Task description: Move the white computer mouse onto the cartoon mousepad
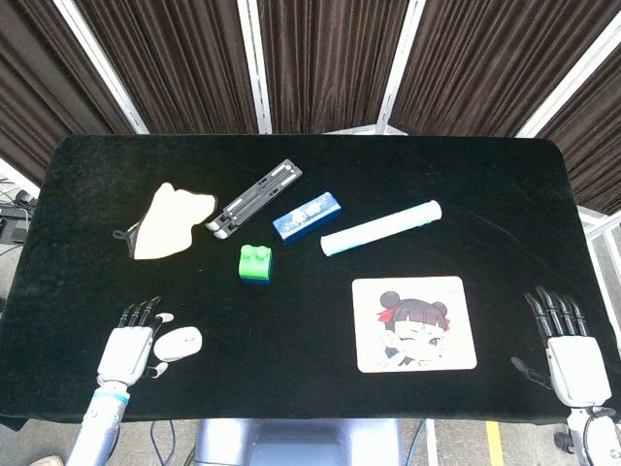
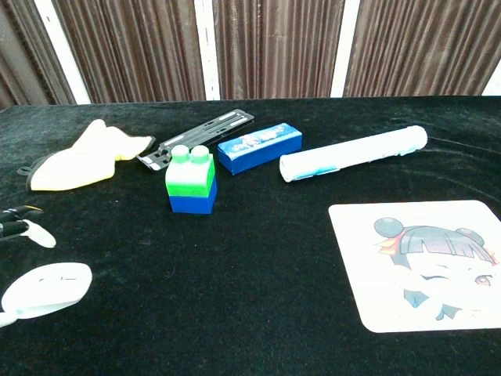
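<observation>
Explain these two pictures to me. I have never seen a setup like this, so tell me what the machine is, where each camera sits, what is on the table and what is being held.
This is a robot with two arms, each ending in a humanlike hand. One picture looks down from its head, the other looks forward from its chest.

On the black table lie a white mouse, a cartoon mousepad, a green and blue toy brick, a blue box, a white tube, a black folding stand and a cream cloth.

The left hand is right beside the mouse, fingers spread, not gripping it. The right hand waits open at the table's edge. Nothing is held.
</observation>
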### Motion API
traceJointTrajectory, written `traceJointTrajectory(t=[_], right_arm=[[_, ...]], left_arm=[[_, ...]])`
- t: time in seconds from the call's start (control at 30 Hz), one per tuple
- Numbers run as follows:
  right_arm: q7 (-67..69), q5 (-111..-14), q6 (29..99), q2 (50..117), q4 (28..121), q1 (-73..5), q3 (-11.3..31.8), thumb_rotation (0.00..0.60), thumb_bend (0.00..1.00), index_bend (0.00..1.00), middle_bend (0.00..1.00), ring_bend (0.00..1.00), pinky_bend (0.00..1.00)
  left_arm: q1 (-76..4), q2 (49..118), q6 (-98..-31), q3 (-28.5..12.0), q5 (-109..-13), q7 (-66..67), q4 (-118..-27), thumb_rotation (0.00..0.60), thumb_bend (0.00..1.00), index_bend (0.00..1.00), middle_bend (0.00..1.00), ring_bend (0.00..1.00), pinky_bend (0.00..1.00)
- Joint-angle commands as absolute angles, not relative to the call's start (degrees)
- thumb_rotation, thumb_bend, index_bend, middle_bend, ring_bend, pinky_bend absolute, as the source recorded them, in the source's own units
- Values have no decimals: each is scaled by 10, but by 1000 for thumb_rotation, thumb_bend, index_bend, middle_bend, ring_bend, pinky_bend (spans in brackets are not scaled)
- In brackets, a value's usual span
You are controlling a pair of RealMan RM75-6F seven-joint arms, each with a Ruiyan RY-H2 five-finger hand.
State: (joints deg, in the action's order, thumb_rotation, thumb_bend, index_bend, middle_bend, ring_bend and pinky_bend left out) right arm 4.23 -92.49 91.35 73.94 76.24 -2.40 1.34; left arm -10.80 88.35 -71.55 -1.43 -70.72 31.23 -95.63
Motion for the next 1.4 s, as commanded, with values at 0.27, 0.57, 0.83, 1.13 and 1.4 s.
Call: traceJointTrajectory(t=[0.27,0.57,0.83,1.13,1.4], right_arm=[[47,-921,910,738,764,-24,14,600,100,0,0,0,0],[49,-920,909,737,765,-24,14,600,102,0,0,0,0],[49,-920,908,739,764,-23,14,600,103,0,0,0,0],[50,-916,910,740,763,-23,17,600,103,0,0,0,0],[49,-906,904,744,759,-24,22,600,105,0,0,0,0]], left_arm=[[-121,910,-714,-19,-676,353,-953,600,176,376,0,0,0],[-126,916,-716,-13,-665,364,-951,600,231,411,0,0,0],[-132,910,-724,-14,-685,350,-963,600,263,426,0,0,0],[-164,897,-710,-35,-700,361,-991,600,265,426,0,0,0],[-230,876,-643,-70,-705,361,-1010,600,265,427,0,0,0]])
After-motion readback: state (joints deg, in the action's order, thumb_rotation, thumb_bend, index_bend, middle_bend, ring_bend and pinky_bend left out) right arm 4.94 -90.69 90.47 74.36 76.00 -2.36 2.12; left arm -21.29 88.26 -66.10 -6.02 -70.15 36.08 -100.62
